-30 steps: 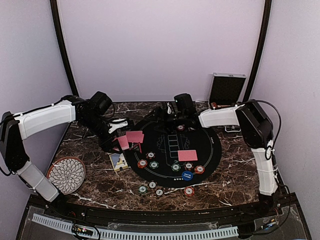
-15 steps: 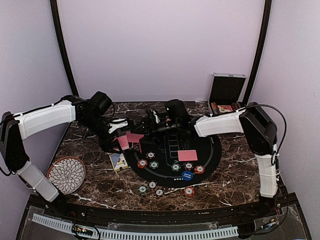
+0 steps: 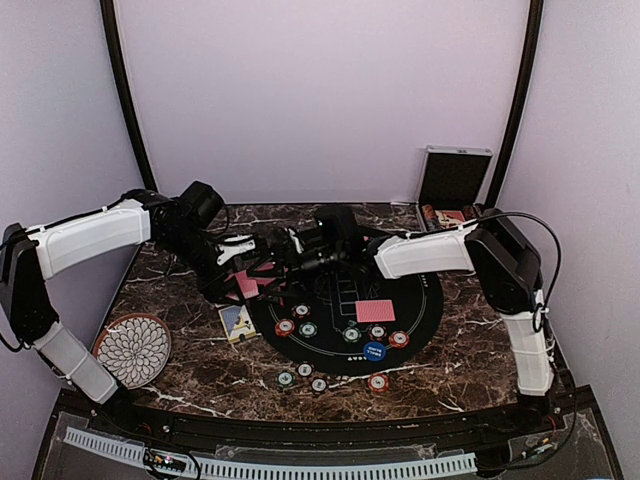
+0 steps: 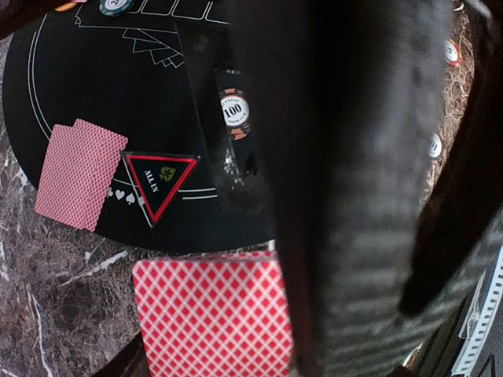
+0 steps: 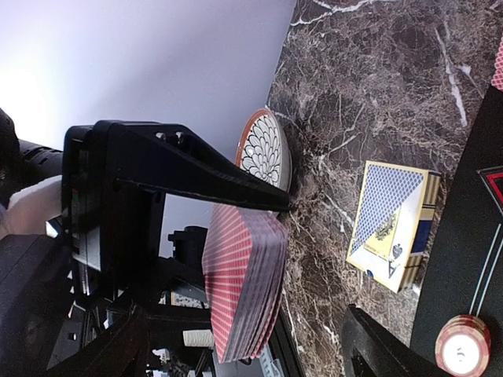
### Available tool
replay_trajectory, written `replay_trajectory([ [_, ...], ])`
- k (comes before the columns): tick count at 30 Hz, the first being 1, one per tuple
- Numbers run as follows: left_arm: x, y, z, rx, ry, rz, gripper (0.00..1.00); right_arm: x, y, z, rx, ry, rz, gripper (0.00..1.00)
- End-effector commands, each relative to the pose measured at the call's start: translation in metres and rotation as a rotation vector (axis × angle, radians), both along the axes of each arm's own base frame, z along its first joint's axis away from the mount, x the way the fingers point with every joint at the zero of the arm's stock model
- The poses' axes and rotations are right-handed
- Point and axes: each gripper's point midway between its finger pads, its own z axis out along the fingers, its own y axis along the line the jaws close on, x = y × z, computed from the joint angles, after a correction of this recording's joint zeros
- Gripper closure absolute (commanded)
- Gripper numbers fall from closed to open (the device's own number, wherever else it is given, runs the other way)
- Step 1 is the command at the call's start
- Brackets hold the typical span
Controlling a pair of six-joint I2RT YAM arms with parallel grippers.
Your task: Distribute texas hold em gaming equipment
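My left gripper (image 3: 238, 268) is shut on a deck of red-backed playing cards (image 3: 248, 284) above the mat's left edge. The deck (image 5: 244, 283) shows edge-on in the right wrist view, pinched under the left gripper's black finger (image 5: 196, 169). My right gripper (image 3: 276, 250) is open, its fingers spread to either side of the deck (image 4: 212, 314) without touching it. Two dealt cards (image 3: 375, 311) lie on the black round mat (image 3: 425, 300), near several poker chips (image 3: 308, 329) and a blue button disc (image 3: 374, 351). More chips (image 3: 318, 384) lie on the marble in front.
A blue card box (image 3: 236, 322) lies left of the mat, and a flower-patterned plate (image 3: 133, 348) sits at the near left. The open chip case (image 3: 453, 180) stands at the back right. An ALL IN triangle (image 4: 159, 179) lies on the mat.
My right arm has swung left across the mat from its far side until its open fingers reach the deck. The left gripper has held still with the deck.
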Motion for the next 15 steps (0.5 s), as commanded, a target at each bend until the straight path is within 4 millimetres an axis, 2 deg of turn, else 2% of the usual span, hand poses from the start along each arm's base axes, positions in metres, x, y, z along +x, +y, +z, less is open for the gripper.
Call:
replay_trajectory([
  [1, -0.001, -0.005, 0.021, -0.047, -0.027, -0.009, 1.00, -0.010, 0.018, 0.010, 0.053, -0.005, 0.052, 0.16],
  [10, -0.001, -0.007, 0.024, -0.062, -0.021, -0.012, 1.00, -0.017, 0.038, 0.012, 0.077, 0.015, 0.090, 0.19],
  [15, -0.002, -0.008, 0.026, -0.068, -0.019, -0.013, 1.00, -0.018, 0.047, 0.002, 0.068, 0.058, 0.103, 0.22],
])
